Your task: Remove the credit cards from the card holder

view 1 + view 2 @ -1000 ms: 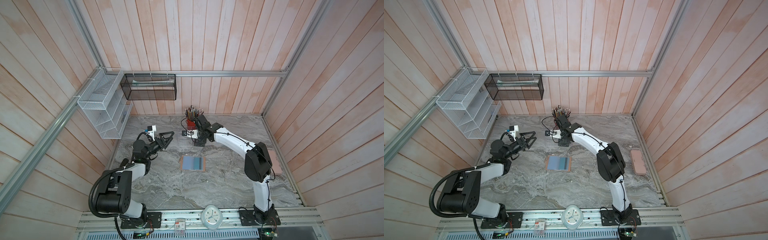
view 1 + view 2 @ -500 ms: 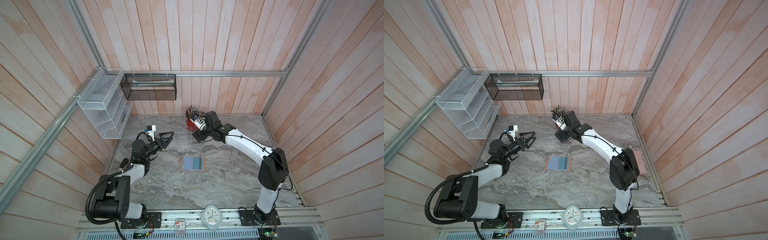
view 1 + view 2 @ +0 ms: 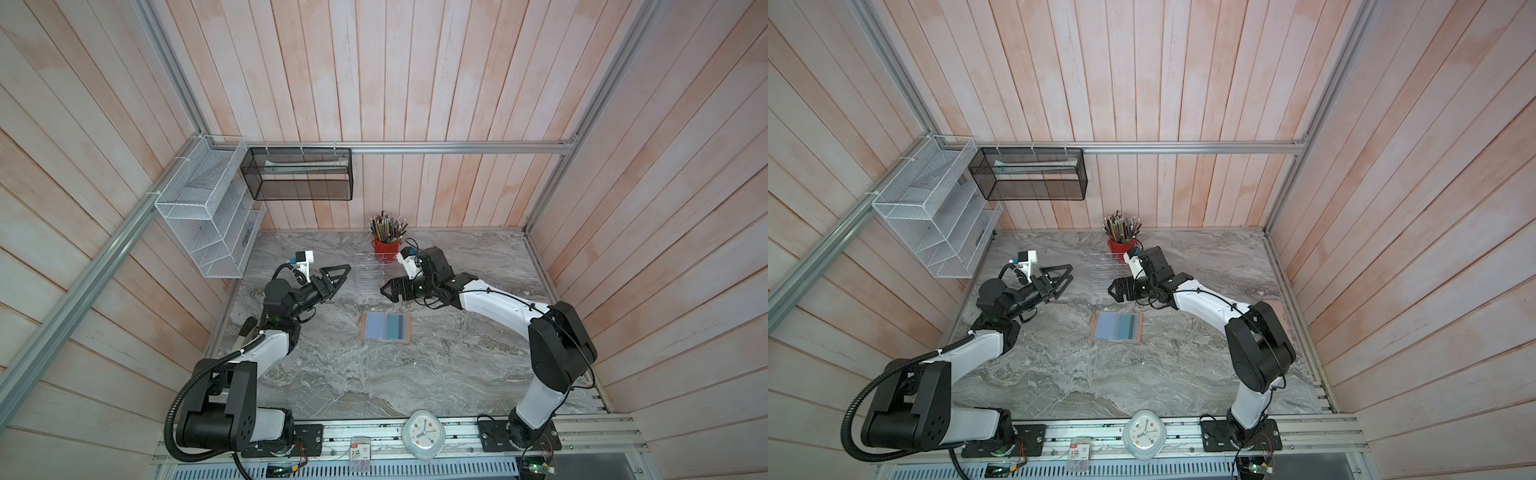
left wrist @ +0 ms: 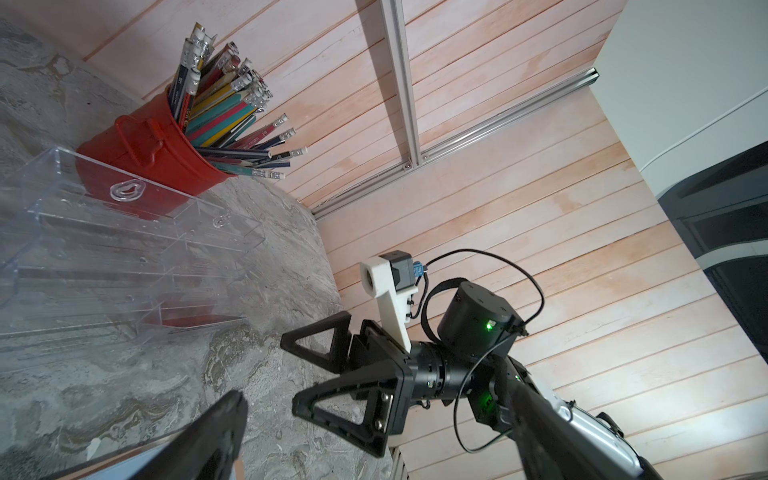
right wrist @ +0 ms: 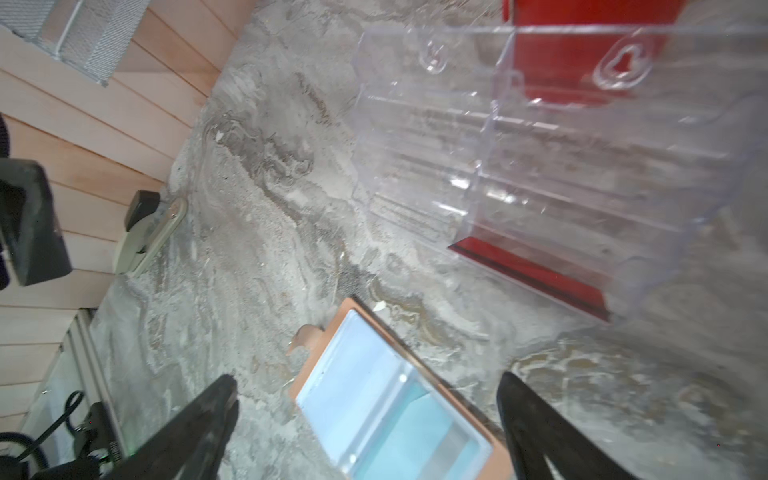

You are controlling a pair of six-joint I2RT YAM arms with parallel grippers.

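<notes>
Card holder point(image 3: 385, 327) open flat near the middle of the marble table point(image 3: 374, 386), pale blue sleeves up, strap tab point(image 5: 307, 336) at one edge. Teal-blue patch point(image 5: 419, 428) in one sleeve, too blurred to call a card. One red card point(image 5: 528, 270) in the lowest tier of the clear rack point(image 3: 368, 274), beyond the holder and in front of the red pencil pot point(image 3: 384, 249). Right gripper point(image 3: 384, 291) between rack and holder, jaws wide, gripping nothing. Left gripper point(image 3: 341, 281) off to the rack's left, jaws likewise wide and empty.
</notes>
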